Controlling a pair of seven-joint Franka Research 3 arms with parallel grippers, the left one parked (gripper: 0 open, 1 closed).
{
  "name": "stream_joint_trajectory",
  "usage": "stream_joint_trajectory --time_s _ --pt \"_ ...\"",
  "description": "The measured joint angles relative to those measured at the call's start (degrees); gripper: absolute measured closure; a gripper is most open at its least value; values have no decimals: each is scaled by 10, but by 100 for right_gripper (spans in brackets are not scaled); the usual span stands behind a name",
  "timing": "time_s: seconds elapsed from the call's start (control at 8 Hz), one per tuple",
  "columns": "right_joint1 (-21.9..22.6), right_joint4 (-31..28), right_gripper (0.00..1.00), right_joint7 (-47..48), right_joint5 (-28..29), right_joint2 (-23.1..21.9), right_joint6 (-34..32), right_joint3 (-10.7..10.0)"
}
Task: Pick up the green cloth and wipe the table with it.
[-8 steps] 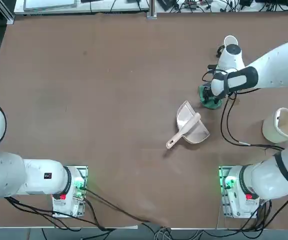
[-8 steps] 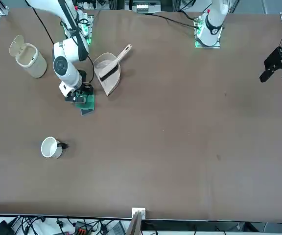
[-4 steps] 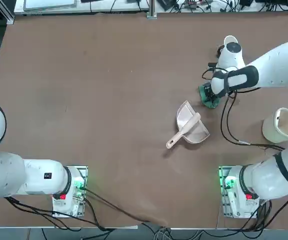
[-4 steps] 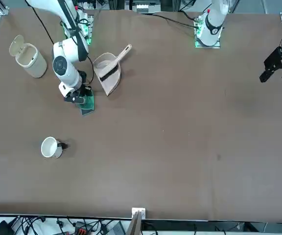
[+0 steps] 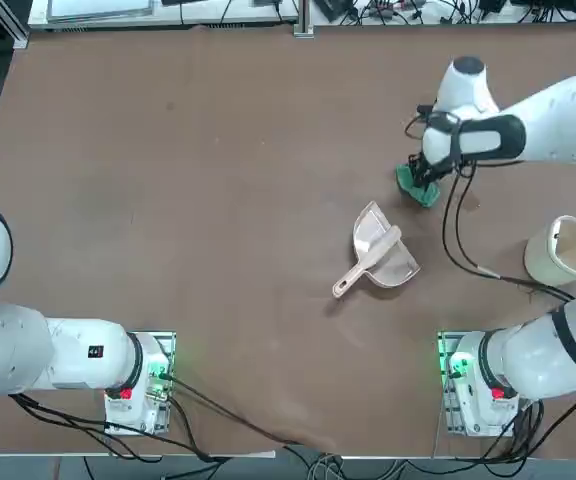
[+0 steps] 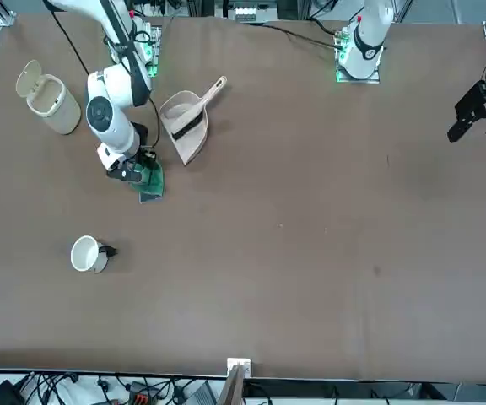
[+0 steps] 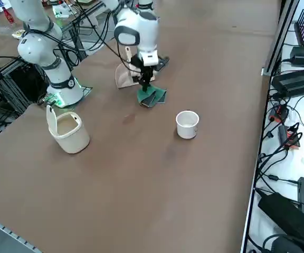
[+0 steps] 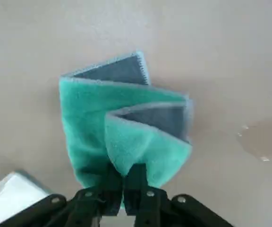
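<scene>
"Green cloth (image 8: 86, 118): caught or loose?"

"Caught, by the look of it. Pinched by one bunched-up bit between the tips of the right gripper (image 8: 124, 171), with the rest fanned out in floppy folds, grey side peeping through."

"Anything to the left?"

"Yes, just beside the cloth: a pale dustpan (image 5: 396, 268), with a small brush (image 6: 194, 116) lying on it. Careful there! Too wide a swing to the left, and bump, straight into the dustpan."

"And the cloth, down on the table (image 5: 218, 250) or up in the air?"

"Hard to tell. Very low, at least. Too high, no wiping at all. Too low, hard tips scraping the table through thin folds."

"Next, going right?"

"A short way across the table, a white mug (image 7: 187, 125). Easy to knock over with a long push that way. Then, nearer, a little wet-looking patch (image 8: 264, 138), maybe the spot to wipe. Go flat and slow over it. With such a small pinch, a hard drag could pull the cloth out, or roll it up and miss the wet."

"Last of all?"

"A white bin (image 7: 74, 136), lid up, farthest right. Keep the arm clear of it too."
</scene>
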Motion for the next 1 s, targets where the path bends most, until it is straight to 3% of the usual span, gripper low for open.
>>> stream_joint_trajectory --time_s 0.25,0.5,1.0 --pt "-1 36 95 -2 -25 -24 -100 -2" --pt "-22 38 95 -39 -76 -43 -155 -9" --pt "-146 40 95 -208 -151 -76 -194 -16"
